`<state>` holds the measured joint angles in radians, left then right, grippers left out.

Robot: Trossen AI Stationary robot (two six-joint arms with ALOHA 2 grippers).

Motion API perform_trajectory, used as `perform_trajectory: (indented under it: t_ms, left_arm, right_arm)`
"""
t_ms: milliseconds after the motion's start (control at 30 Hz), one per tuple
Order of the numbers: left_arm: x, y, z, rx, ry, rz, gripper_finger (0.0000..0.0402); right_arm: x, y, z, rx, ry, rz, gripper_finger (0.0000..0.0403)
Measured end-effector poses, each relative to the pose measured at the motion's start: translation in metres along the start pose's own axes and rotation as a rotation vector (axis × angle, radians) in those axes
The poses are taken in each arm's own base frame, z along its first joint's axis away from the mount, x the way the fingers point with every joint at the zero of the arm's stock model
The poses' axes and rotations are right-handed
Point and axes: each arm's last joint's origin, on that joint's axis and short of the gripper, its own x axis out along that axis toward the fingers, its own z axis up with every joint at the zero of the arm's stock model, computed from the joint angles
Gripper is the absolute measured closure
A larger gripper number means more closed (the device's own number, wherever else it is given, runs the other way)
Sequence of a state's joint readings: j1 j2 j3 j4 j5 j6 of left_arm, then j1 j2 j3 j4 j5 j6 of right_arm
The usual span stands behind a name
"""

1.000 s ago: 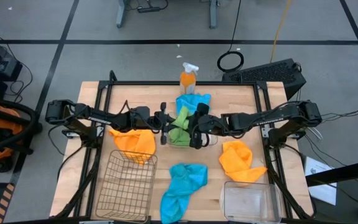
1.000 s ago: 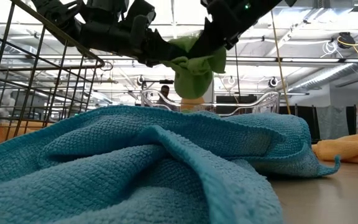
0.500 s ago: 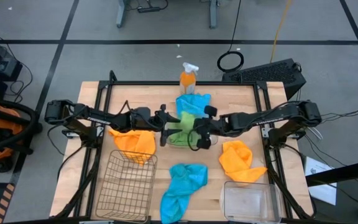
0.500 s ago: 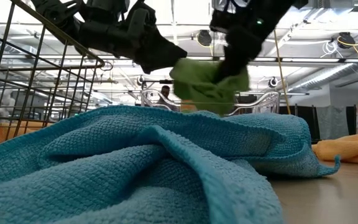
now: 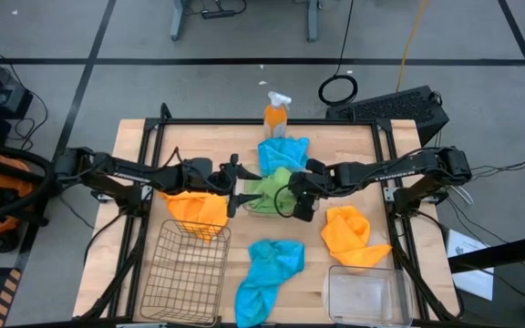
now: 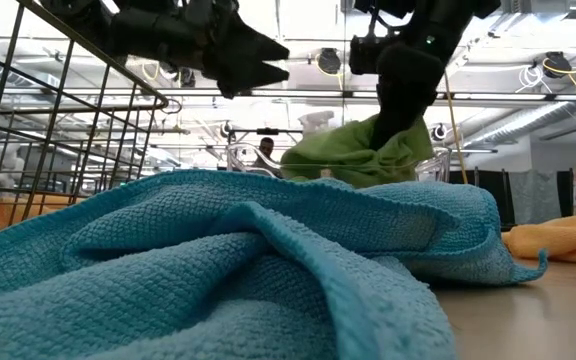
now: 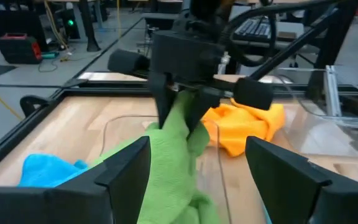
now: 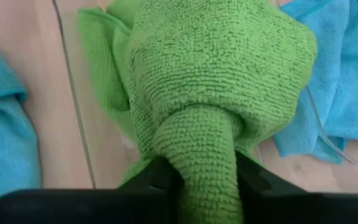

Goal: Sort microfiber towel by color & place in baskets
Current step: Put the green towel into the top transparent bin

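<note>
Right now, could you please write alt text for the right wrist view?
The right claw pinches a bunched green towel over a wooden table. Blue towels lie on either side of it.

left gripper [image 5: 236, 186] let go of green towel [image 5: 268, 187], fingers now spread, pulled back left; right gripper [image 5: 301, 199] took it over, pinching it and lowered it from mid-air into the clear basket [image 6: 423, 160] at table centre

Spray bottle [image 5: 276, 113] behind towels [image 5: 270, 187] — baskets [image 5: 186, 271] in front.
</note>
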<state>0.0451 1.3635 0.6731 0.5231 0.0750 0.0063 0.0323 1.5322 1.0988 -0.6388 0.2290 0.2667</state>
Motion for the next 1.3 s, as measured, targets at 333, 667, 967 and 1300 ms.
perform_trajectory:
  t_ms: [333,667,967,1300]
  left_arm:
    - [-0.013,-0.008,0.001,0.005,0.095,-0.023,0.0134]
    - [-0.016,-0.008,0.004,0.006,0.087,-0.023,0.0134]
    - [-0.016,-0.010,0.003,0.012,0.095,-0.028,0.0134]
    - [-0.016,-0.010,0.003,0.025,0.102,-0.030,0.0134]
  right_arm:
    - [0.000,0.000,-0.003,-0.027,0.049,0.063,0.0178]
    - [-0.028,-0.004,0.001,-0.023,0.054,0.094,0.0144]
    - [-0.053,-0.003,0.000,0.004,0.060,0.042,0.0231]
    - [0.003,0.003,-0.002,0.016,0.191,-0.010,0.0392]
